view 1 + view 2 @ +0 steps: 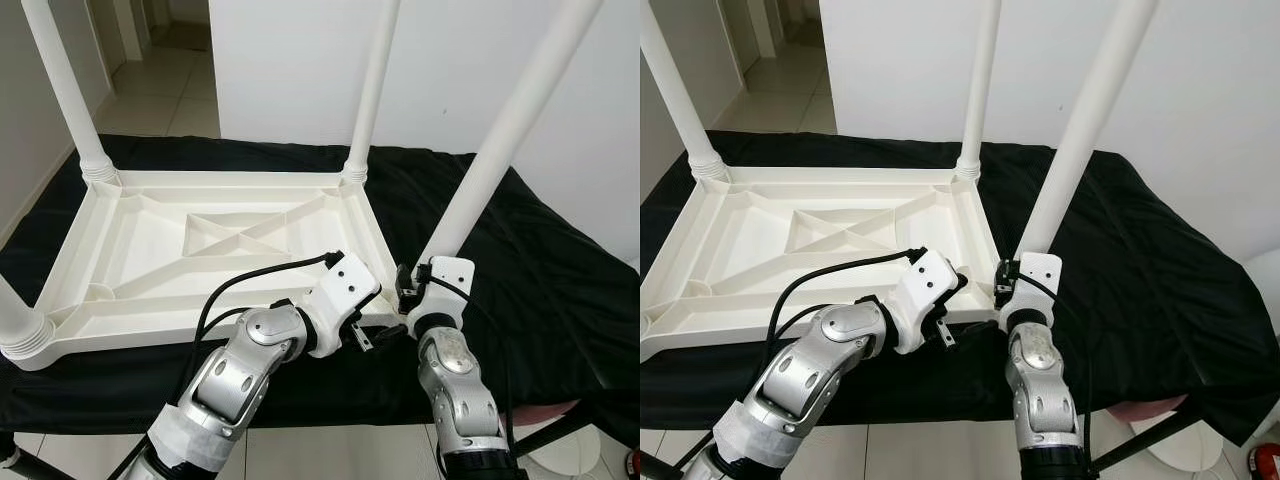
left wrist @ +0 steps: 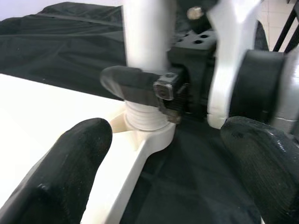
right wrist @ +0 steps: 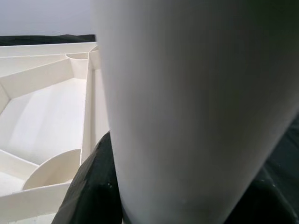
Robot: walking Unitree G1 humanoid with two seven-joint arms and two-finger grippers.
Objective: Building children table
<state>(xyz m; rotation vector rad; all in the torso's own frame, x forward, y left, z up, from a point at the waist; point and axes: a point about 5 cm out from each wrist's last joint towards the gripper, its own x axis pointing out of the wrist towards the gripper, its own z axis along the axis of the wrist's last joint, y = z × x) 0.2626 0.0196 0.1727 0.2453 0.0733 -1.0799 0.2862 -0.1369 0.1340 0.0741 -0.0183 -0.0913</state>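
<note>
The white plastic table top (image 1: 150,250) lies upside down on a black cloth. Legs stand in its far left (image 1: 65,85), far right (image 1: 372,85) and near left (image 1: 15,320) corners. A fourth leg (image 1: 500,140) leans to the right at the near right corner. My right gripper (image 1: 412,283) is shut on the foot of this leg, just above its ribbed end (image 2: 145,116); one of its fingers (image 2: 126,81) wraps the tube. My left gripper (image 2: 159,172) is open beside that corner, its fingertips (image 2: 60,177) wide apart and holding nothing.
The black cloth (image 1: 540,260) covers a low platform that ends just in front of me. A white wall (image 1: 300,60) stands behind it, and a tiled doorway (image 1: 165,80) opens at the far left. A white object (image 1: 575,450) sits on the floor at the lower right.
</note>
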